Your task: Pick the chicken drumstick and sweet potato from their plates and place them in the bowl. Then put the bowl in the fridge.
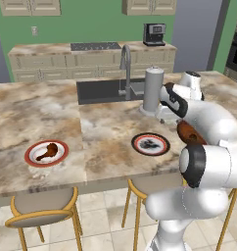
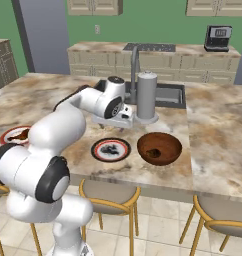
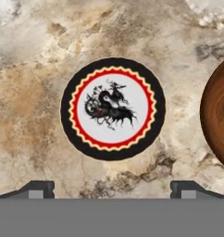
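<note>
Fingers stand wide apart, nothing between them — the gripper hangs above the black-rimmed plate, looking straight down at it. That plate is bare except for its printed dark figure; it sits near the front edge of the island counter, in the right half.

Just beside it, toward the counter's right end, sits the bowl, with a small dark lump inside that reads as the sweet potato. The chicken drumstick lies on the red-rimmed plate, well apart, near the front edge toward the left end. The fridge is outside these views.

Judgement: drumstick is the item left to fetch. Risks from here:
- long reach leftward — the arm may sweep low over the counter and clip the tall grey canister by the sink.
- drumstick tapers; a pinch on the thin bone end could let it pivot and drop.
- bowl sits close to the front edge; a nudge could push it off.
</note>
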Motion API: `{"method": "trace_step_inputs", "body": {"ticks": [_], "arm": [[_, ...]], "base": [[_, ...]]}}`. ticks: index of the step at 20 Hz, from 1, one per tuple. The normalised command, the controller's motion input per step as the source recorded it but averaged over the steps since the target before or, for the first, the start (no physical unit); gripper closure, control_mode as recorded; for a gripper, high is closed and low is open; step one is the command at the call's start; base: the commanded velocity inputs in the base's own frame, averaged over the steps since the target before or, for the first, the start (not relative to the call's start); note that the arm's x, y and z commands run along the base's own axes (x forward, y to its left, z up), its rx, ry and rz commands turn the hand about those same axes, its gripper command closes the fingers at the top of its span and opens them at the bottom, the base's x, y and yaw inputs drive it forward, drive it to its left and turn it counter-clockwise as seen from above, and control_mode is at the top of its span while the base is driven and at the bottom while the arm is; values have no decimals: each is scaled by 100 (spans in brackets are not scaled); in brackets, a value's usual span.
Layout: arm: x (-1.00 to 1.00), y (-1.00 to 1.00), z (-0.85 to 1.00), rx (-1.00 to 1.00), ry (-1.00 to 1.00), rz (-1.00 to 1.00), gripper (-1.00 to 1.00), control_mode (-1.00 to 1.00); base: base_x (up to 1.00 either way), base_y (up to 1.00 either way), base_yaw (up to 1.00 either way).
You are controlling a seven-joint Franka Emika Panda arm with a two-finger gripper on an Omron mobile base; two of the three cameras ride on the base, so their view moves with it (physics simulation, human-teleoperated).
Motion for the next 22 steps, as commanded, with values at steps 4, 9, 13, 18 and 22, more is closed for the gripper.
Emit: {"method": "trace_step_inputs", "body": {"ticks": [4, 9, 13, 18, 22], "arm": [[-25, 78, 2, 0, 0, -2, -100, -100], [-30, 77, 0, 0, 0, -8, -100, -100], [-15, 78, 3, 0, 1, -7, -100, -100], [-6, 82, 4, 0, 6, -5, -100, -100], [-1, 81, -1, 0, 2, -11, -100, -100]], "base": [[0, 0, 0], [0, 0, 0], [0, 0, 0], [0, 0, 0], [0, 0, 0]]}}
